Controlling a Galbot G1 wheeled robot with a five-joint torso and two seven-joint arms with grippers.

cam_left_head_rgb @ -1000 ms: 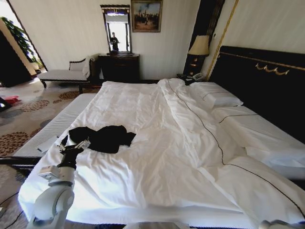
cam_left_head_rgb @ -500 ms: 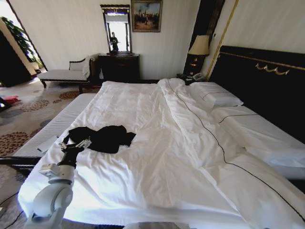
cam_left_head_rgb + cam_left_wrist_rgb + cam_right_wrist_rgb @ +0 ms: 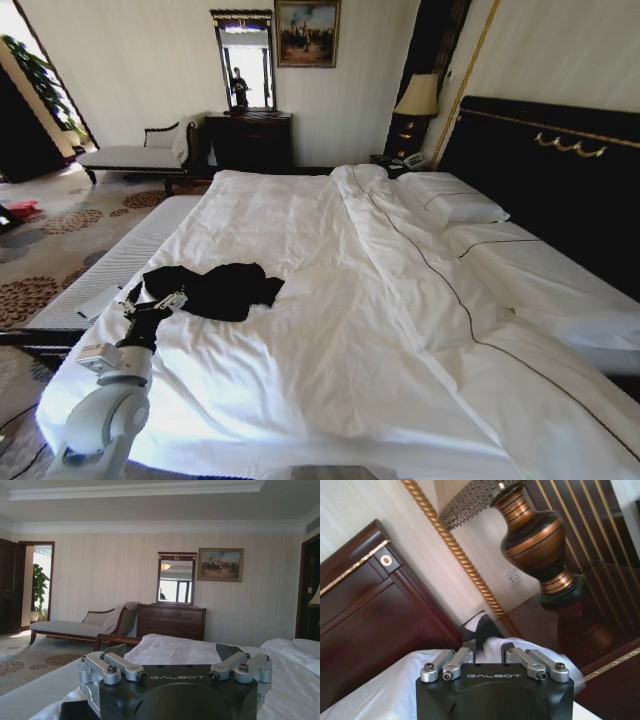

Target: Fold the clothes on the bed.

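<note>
The crumpled black T-shirt (image 3: 215,288) hides its lettering on the bed (image 3: 330,330). The left tool (image 3: 150,310), fingers apart, overlaps its near edge; right tool (image 3: 482,655) fingers slightly apart.

The T-shirt (image 3: 215,289) is looking like soft, matt black cloth, lying crumpled on smooth white cotton bedding (finely creased) of the bed (image 3: 330,330). The headboard (image 3: 545,180) is showing dark polished wood, and the lamp (image 3: 540,545) base is gleaming like glossy glazed bronze.

Crumpled black T-shirt (image 3: 215,288) on the white bed (image 3: 330,330), near its left edge
</note>
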